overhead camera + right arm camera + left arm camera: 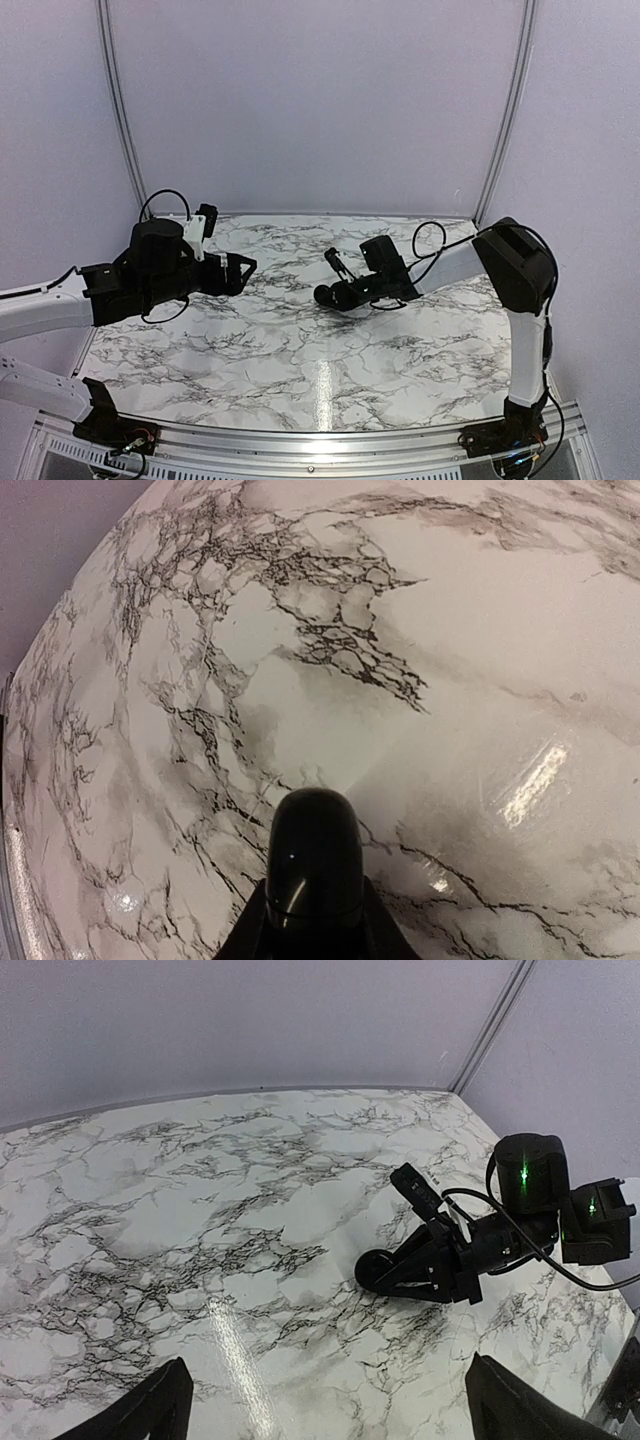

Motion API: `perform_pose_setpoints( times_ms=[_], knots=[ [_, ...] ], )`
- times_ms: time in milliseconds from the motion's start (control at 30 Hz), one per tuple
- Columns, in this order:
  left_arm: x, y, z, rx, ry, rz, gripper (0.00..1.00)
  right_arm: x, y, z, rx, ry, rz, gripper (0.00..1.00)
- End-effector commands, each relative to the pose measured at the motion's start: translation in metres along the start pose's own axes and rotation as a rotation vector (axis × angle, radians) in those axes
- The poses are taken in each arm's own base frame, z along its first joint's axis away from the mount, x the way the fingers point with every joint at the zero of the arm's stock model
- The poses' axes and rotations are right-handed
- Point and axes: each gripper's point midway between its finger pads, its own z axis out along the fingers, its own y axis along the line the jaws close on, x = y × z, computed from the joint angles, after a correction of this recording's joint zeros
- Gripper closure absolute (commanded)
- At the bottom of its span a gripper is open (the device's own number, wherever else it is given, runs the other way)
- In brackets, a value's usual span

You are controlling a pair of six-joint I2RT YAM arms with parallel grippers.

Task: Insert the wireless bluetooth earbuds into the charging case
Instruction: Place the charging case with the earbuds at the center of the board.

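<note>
top cam: right gripper (335,296) reaches in to about mid-table, a bit nearer the far edge than the near one. jaws are clamped on a black charging case (324,295), which from here is just a dark rounded blob at the tip. left gripper (240,272) sits toward the left edge of the table (300,370), jaws wide apart, pointing at the right one and well apart from it

right wrist cam adds what the top cam can't resolve: the case is glossy, oblong and pebble-shaped, with a faint seam across it near the fingers. its rounded end sticks out ahead of the jaws over the marble. its rear part is cut off by the bottom of the frame and the finger bases

left wrist cam: own fingers (150,1410) show only as two dark tips in the bottom corners, spread wide, marble between them. it gets the right gripper side-on, with the case low over the table and a shadow under it. touching or just above, can't tell

contents: case looks shut, so whether any earbuds are inside is hidden
</note>
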Motion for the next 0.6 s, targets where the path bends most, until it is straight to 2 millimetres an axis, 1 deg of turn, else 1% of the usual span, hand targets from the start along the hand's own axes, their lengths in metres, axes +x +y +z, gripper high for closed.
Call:
perform_pose_setpoints(
  times_ms=[0,300,367,467,567],
  knots=[
    [0.008,0.007,-0.001,-0.013,0.026,0.002,0.01,-0.007,-0.003,0.007,0.0,0.008,-0.018,0.93],
    [0.007,0.01,0.0,-0.015,0.026,-0.005,0.01,0.004,-0.014,0.013,0.041,0.059,-0.013,0.75],
    [0.005,0.009,0.0,-0.014,0.023,-0.005,0.01,0.003,-0.016,0.012,0.057,0.063,-0.018,0.71],
    [0.003,0.008,0.001,-0.009,0.021,-0.007,0.01,-0.002,-0.022,0.008,0.107,0.065,-0.03,0.6],
    [-0.003,0.005,0.003,-0.004,0.017,-0.012,0.01,-0.014,-0.025,-0.005,0.157,0.044,-0.043,0.47]
  ],
)
